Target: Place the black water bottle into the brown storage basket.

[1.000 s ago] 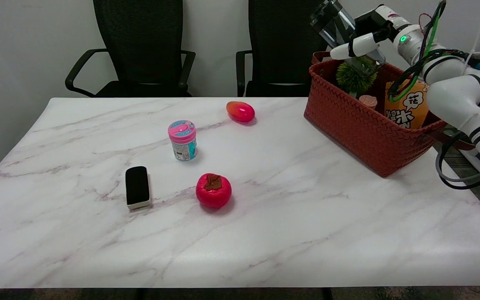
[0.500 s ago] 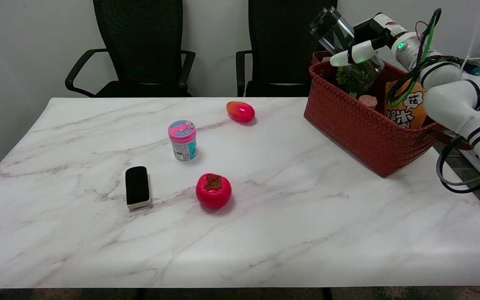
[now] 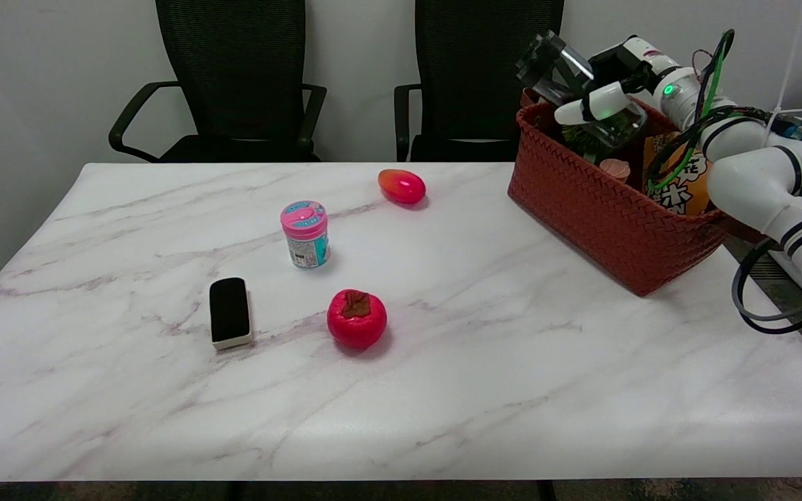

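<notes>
Nearest on the marble surface (image 3: pixel 512 390) lie a red persimmon-like fruit (image 3: pixel 356 319) and, to its left, a black eraser (image 3: pixel 229 312) with a pale base. A little farther stands a small jar (image 3: pixel 305 234) with a pink lid, upright. Farther again, near the far edge, lies a red-orange mango (image 3: pixel 402 186).

At the far right of the surface stands the brown basket (image 3: pixel 603 216), set at an angle. Inside it there is an orange snack bag (image 3: pixel 686 184), a green spiky ball (image 3: pixel 585 139) partly hidden, and a small pink thing (image 3: pixel 615 168).

The right hand (image 3: pixel 599 87) is above the far left part of the basket. Its fingers (image 3: pixel 585 108) are wrapped around the bottle (image 3: pixel 575 87), which is tilted, with the dark cap pointing up and to the left. The lower end of the bottle is already below the basket rim; whether it touches anything inside, I cannot tell.

Behind the surface stand two black chairs (image 3: pixel 234 76) at a white wall.
</notes>
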Motion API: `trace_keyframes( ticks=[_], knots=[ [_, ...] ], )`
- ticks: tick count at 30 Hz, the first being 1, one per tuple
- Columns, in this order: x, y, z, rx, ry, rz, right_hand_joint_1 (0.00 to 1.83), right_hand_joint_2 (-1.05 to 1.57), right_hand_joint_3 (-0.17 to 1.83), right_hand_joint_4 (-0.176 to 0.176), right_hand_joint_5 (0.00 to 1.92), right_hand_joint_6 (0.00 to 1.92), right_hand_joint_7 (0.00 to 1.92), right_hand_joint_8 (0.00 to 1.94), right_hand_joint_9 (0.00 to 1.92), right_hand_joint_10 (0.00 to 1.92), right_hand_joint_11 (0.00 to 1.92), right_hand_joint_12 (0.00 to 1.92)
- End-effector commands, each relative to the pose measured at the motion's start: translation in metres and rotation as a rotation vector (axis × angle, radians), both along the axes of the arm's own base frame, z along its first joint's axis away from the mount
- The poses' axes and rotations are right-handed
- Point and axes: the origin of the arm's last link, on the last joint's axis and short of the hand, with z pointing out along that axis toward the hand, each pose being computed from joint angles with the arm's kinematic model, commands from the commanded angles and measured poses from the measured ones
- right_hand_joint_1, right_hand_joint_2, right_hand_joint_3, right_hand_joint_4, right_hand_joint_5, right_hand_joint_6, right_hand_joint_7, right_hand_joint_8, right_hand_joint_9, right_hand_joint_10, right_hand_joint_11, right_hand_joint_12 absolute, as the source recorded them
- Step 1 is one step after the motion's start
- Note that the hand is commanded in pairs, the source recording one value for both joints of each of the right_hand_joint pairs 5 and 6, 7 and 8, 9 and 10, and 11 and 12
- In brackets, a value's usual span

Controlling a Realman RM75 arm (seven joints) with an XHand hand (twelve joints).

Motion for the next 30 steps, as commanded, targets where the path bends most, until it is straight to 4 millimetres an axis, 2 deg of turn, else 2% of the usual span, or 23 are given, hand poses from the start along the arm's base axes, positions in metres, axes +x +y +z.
trace_keyframes(
  ticks=[1,2,3,14,17,19,23,28,30],
  knots=[
    [-0.006,0.004,0.002,0.001,0.004,0.007,1.31,0.17,1.29,0.0,0.63,0.63,0.7,0.7,0.41,0.41,0.0,0.0],
    [-0.006,0.004,0.002,0.001,0.005,0.009,1.31,0.11,1.31,0.0,0.61,0.61,0.58,0.58,0.37,0.37,0.0,0.0],
    [-0.006,0.004,0.002,0.001,0.005,0.012,1.3,0.08,1.29,0.0,0.58,0.58,0.55,0.55,0.34,0.34,0.0,0.0],
    [-0.007,0.006,0.001,0.007,0.011,0.022,1.28,0.03,1.29,0.0,0.54,0.54,0.49,0.49,0.32,0.32,0.0,0.0],
    [0.003,0.009,0.0,0.014,0.017,0.072,1.28,0.03,1.28,0.0,0.54,0.54,0.49,0.49,0.32,0.32,0.0,0.0],
    [0.023,0.018,-0.004,0.034,0.034,0.148,1.28,0.03,1.27,0.0,0.53,0.53,0.49,0.49,0.32,0.32,0.0,0.0],
    [0.054,0.046,-0.036,0.143,0.063,0.312,1.28,0.04,1.23,0.0,0.52,0.52,0.49,0.49,0.34,0.34,0.01,0.01],
    [0.06,0.09,-0.087,0.291,0.111,0.403,1.28,0.07,1.2,0.0,0.54,0.54,0.49,0.49,0.4,0.4,0.07,0.07],
    [0.048,0.109,-0.108,0.344,0.1,0.401,1.28,0.09,1.19,0.0,0.54,0.54,0.49,0.49,0.42,0.42,0.08,0.08]
  ],
)
